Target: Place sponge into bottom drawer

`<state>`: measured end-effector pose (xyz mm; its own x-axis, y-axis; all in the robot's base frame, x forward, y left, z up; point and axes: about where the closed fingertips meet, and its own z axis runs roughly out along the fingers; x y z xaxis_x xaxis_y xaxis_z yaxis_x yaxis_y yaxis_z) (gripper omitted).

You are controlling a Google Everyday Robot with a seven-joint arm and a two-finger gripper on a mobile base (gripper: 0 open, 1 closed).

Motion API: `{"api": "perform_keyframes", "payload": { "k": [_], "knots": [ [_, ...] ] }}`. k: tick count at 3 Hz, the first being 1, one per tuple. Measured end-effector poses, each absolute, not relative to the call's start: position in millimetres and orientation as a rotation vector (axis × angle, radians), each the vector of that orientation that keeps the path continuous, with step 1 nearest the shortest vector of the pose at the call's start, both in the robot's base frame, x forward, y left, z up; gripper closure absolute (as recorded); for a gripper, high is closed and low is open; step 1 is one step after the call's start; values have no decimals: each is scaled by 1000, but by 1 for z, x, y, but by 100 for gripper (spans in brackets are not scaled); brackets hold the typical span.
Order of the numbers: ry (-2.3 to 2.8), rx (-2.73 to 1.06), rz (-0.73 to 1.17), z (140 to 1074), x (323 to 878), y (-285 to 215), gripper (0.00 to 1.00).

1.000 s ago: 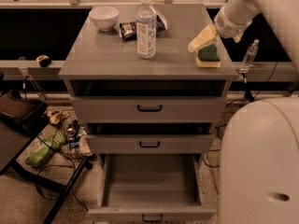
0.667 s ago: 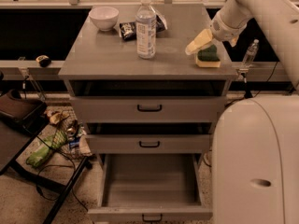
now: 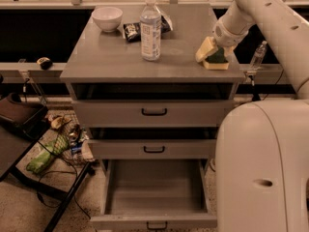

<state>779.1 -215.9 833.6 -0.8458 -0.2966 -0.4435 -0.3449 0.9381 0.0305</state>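
Claw [image 3: 209, 50] rests on sponge [image 3: 216, 62] at right worktop [image 3: 111, 57] edge, partly open and closing; bottom drawer [image 3: 154, 195] open.

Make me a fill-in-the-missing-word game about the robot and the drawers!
1. The bottom drawer is pulled ____.
2. The gripper is at the sponge, on ____ of the cabinet.
3. The cabinet has ____ drawers.
4. The water bottle stands ____.

Missing words: open, top, three, upright.
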Motion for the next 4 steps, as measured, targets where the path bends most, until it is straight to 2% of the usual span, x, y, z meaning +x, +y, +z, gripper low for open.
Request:
{"api": "perform_keyframes", "payload": {
  "k": [2,3,4],
  "knots": [
    [2651,-463,153,833,779,-215,87],
    [2649,-472,152,838,778,-216,100],
    [2613,-632,134,866,759,-221,100]
  ]
}}
